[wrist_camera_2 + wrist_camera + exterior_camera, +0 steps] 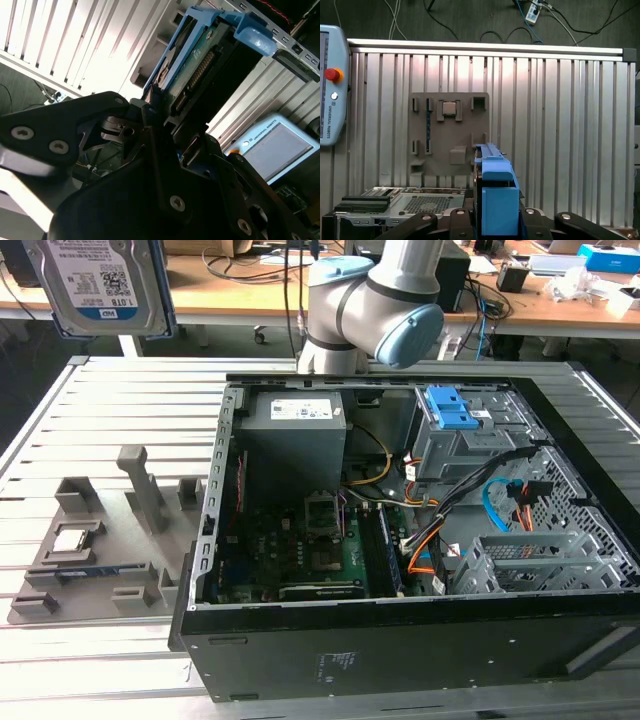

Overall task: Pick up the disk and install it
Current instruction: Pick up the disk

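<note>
Over the slatted table (560, 125), hand (157, 117) grips the disk (195, 60); exterior view shows its label (95, 280).

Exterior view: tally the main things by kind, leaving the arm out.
Silver rectangular disk in a bright blue plastic frame: 1
Small square silver chip: 1
Grey plastic parts tray: 1
Open black metal computer case: 1
Total: 4
</note>
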